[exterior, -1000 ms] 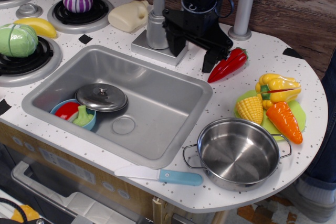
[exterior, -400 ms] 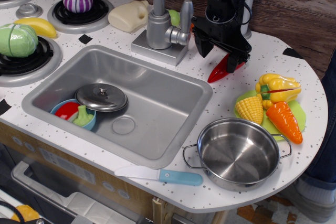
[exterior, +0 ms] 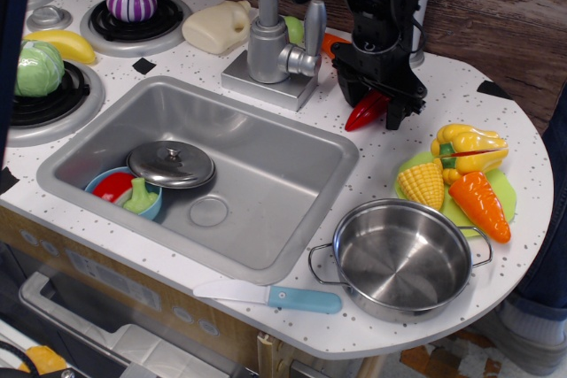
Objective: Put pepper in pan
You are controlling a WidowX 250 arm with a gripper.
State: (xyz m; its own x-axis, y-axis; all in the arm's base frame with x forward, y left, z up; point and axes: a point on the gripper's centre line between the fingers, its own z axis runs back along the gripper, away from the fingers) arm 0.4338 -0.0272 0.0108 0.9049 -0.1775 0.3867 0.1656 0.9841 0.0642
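Observation:
The red pepper lies on the speckled counter behind the sink's far right corner, with only its pointed tip showing toward the sink. My black gripper is down over it. One finger stands on each side of its body, and the jaws look closed against it at counter height. The stem end is hidden under the gripper. The steel pan stands empty at the front right of the counter, well nearer the front edge than the gripper.
The faucet stands just left of the gripper. A yellow bell pepper, corn and carrot lie to the right on a green plate. The sink holds a steel lid and a blue bowl. A knife lies at the front.
The gripper moved right from the faucet, came down over the pepper, and its fingers narrowed around it. The pepper shifted slightly left.

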